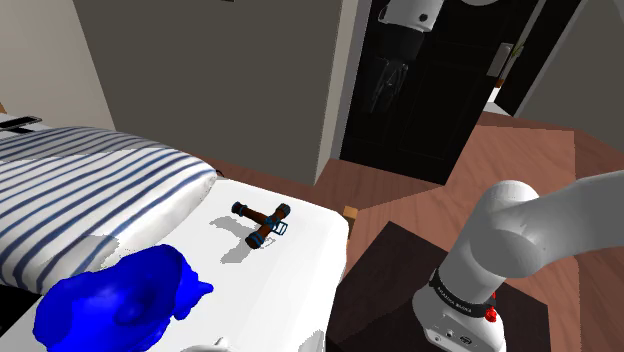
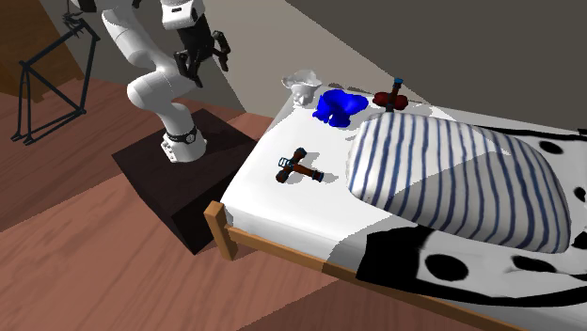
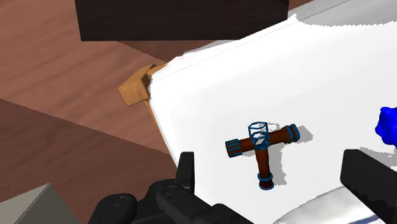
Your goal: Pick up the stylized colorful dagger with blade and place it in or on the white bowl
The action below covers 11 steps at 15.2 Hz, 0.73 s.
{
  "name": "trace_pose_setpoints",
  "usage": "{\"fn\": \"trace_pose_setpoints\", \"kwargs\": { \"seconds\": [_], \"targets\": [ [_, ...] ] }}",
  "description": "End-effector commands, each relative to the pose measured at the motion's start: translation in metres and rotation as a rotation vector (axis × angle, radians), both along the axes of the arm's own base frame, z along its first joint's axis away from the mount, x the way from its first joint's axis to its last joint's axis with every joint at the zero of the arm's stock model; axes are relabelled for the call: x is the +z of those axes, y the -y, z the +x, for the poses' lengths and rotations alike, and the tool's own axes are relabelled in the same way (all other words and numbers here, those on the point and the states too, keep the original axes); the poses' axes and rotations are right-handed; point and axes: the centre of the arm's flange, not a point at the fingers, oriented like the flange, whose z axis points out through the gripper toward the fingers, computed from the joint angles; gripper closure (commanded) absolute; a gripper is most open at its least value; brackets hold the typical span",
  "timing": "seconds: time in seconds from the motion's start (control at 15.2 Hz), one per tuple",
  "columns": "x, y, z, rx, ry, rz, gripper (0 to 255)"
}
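Overhead, jaws wide, holding nothing; dagger (image 3: pixel 262 149) flat on bed (image 3: pixel 210 95), well apart from bowl (image 2: pixel 303 85) beside blue lump (image 2: pixel 339 105).

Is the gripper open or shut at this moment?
The gripper is open: in the wrist view its fingers stand wide apart and hold nothing.
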Motion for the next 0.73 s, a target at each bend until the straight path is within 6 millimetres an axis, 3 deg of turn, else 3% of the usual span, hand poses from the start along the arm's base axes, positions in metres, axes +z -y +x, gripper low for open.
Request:
{"fn": "trace_pose_setpoints", "kwargs": {
  "seconds": [0.0, 0.66],
  "targets": [
    [0.0, 0.0, 0.0, 0.0, 0.0, 0.0, 0],
    [-0.105, -0.037, 0.073, 0.08, -0.014, 0.014, 0]
  ]
}}
